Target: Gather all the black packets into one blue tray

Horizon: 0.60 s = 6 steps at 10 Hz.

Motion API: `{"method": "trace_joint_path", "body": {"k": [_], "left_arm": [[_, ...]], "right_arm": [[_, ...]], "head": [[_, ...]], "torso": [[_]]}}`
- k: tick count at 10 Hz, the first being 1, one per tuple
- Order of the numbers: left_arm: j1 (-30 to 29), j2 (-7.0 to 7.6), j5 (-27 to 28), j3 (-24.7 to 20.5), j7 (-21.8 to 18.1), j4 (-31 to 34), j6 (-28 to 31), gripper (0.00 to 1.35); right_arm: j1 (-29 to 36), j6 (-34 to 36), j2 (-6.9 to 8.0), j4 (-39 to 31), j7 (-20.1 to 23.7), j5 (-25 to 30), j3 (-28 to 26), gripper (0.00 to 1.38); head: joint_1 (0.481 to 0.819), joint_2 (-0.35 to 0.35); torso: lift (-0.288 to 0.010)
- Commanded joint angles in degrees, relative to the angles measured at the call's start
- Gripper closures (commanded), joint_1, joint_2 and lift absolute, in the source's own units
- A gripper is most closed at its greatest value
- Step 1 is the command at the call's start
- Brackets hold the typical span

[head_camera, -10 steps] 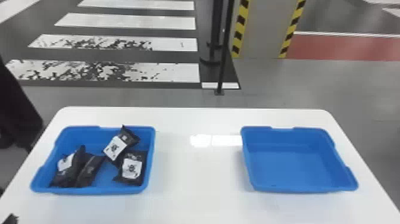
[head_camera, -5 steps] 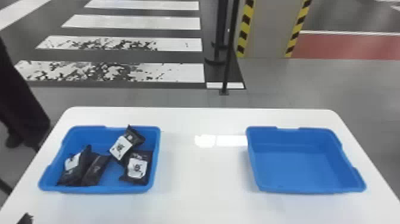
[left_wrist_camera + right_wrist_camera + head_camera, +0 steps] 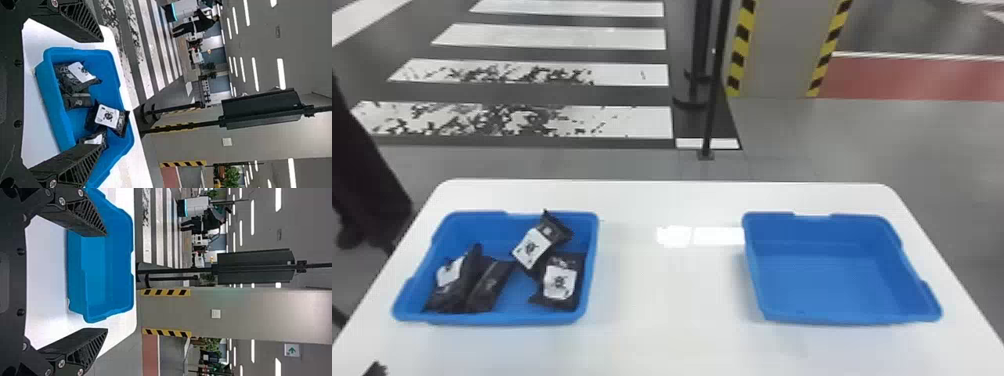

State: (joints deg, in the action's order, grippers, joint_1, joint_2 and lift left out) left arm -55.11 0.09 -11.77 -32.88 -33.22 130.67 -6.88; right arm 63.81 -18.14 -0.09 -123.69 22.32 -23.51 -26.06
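Loaded tray [image 3: 502, 318]: four packets inside

The loaded tray, blue and shallow, stands upright on the white table [image 3: 672, 300] and serves as the reference for all positions. It contains four black packets, arranged as follows:

The first packet [image 3: 454, 285], with a white label, lies in the left part of the loaded tray. The second packet [image 3: 491, 287], darker and leaning, lies just to its right, touching it. The third packet [image 3: 539, 245] lies tilted toward the far right corner, white label up; its lower end meets the fourth packet [image 3: 561, 282], which lies against the right side.

The empty tray [image 3: 842, 280], also blue, stands well apart to the right of the loaded tray, with bare tabletop between them.

The left gripper [image 3: 376, 370] is on the near side of the loaded tray, toward its left, apart from the rim. In the left wrist view, the left gripper [image 3: 100, 94] has its two fingers spread wide.

The right gripper [image 3: 106, 282] is to the right of the loaded tray, near the empty tray. Its two fingers are likewise set wide apart.

Beyond the loaded tray, white stripes [image 3: 547, 120] cross the dark floor.
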Motion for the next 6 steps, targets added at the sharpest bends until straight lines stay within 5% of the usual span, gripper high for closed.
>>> {"method": "trace_joint_path", "body": {"k": [1,6], "left_arm": [[-0.01,-0.24,-0.12,0.32,0.00,0.04,0.41,0.06],[-0.01,-0.24,-0.23,0.77,0.00,0.04,0.97,0.06]], "right_arm": [[0.03,-0.14,0.14,0.15,0.00,-0.14,0.01,0.17],[0.03,0.00,0.14,0.43,0.09,-0.71,0.35,0.17]], "head": [[0.695,-0.043],[0.695,-0.049]], "torso": [[-0.110],[-0.110]]}}
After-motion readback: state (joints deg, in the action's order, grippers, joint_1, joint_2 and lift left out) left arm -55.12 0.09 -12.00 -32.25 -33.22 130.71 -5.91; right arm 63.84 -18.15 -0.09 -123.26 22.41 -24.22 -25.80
